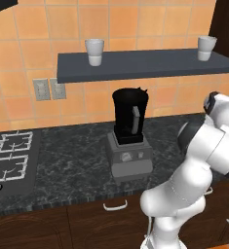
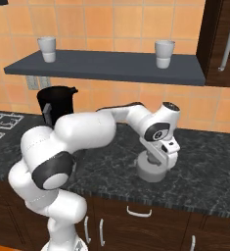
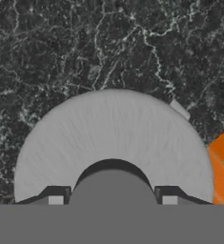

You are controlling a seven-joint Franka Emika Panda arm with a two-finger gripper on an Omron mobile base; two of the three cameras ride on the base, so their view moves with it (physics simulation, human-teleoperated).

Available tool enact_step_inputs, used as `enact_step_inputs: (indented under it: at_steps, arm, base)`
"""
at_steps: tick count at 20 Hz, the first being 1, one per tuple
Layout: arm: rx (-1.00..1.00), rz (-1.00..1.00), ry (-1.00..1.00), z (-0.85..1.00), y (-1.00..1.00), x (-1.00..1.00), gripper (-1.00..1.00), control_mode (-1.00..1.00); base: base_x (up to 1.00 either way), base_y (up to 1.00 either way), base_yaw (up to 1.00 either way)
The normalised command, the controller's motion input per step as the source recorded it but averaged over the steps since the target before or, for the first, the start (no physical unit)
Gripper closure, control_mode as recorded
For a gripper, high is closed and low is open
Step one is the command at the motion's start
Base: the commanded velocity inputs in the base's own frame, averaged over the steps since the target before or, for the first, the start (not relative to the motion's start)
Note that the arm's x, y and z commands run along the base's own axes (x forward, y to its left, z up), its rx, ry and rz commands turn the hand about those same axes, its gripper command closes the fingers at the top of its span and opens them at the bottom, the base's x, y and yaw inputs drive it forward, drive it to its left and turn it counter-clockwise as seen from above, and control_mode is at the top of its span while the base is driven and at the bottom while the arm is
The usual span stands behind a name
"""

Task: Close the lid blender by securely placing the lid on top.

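Lid [image 3: 113,138], a light-grey disc with a darker central knob, is held above the dark marbled counter [image 2: 204,166] well to the right of the open-mouthed blender [image 1: 129,131]; it looks light, rigid and smooth, so the knob seems the surest place to grip. The gripper [image 3: 112,200] sits low over the lid with a fingertip on either side of the knob, holding it. No brand or readable writing shows anywhere
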Motion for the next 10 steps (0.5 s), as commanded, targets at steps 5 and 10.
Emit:
enact_step_inputs:
  at_steps: [5, 10]
  arm:
    - [-0.03, 0.00, -0.10, 1.00, 0.66, 0.00, 1.00, -1.00]
    - [-0.13, 0.00, -0.10, 1.00, 0.93, 0.00, 1.00, -1.00]
  base:
    - [0.00, 0.00, 0.00]
    - [0.00, 0.00, 0.00]
